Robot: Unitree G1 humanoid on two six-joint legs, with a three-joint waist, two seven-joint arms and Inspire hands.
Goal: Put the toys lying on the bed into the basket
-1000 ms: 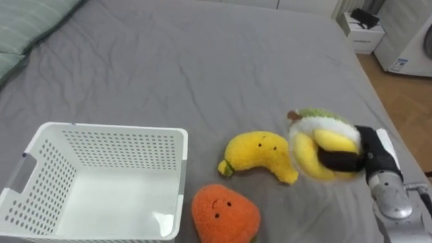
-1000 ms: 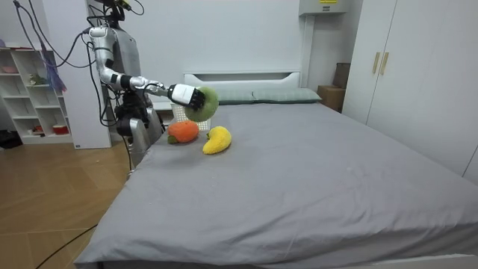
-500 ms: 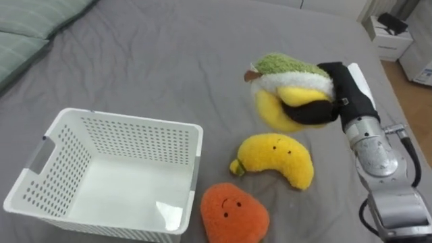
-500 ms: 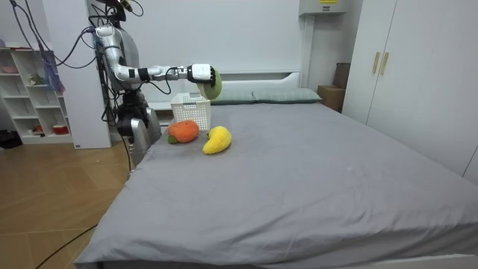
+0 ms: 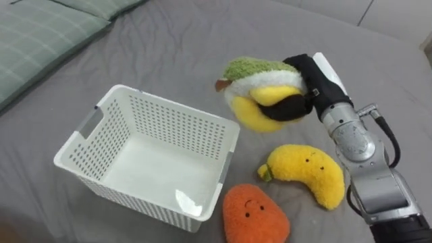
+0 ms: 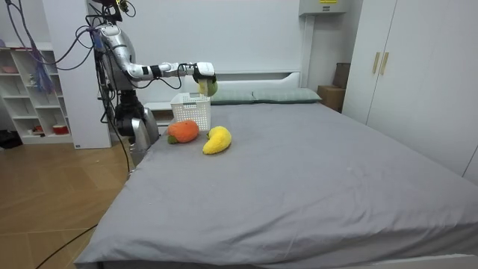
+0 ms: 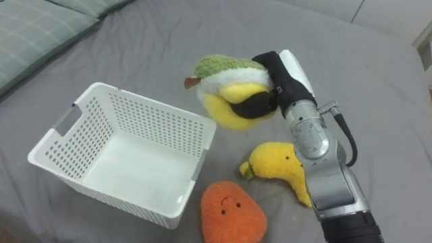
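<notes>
My right hand (image 5: 305, 86) (image 7: 270, 85) is shut on a green, white and yellow plush toy (image 5: 260, 101) (image 7: 228, 96) and holds it in the air just past the right rim of the white perforated basket (image 5: 108, 145) (image 7: 74, 145). The basket sits on the grey bed (image 5: 169, 61) with nothing inside it. A yellow plush banana (image 5: 307, 173) (image 7: 277, 165) lies on the sheet under my right forearm. In front of it sits an orange plush (image 5: 255, 214) (image 7: 231, 212) with a small face. In the room view I stand at the bed's corner with the right arm (image 6: 160, 70) stretched over the basket (image 6: 190, 110).
Green striped pillows (image 5: 47, 34) lie at the upper left of the bed. In the room view a white shelf unit (image 6: 30, 93) stands behind me, and wardrobes (image 6: 418, 75) line the room view's right. Much bare grey sheet (image 6: 314, 164) stretches away beyond the toys.
My right hand has lifted the green and yellow plush off the bed and carried it left, up to the basket's rim. My view has swung left, towards the basket.
</notes>
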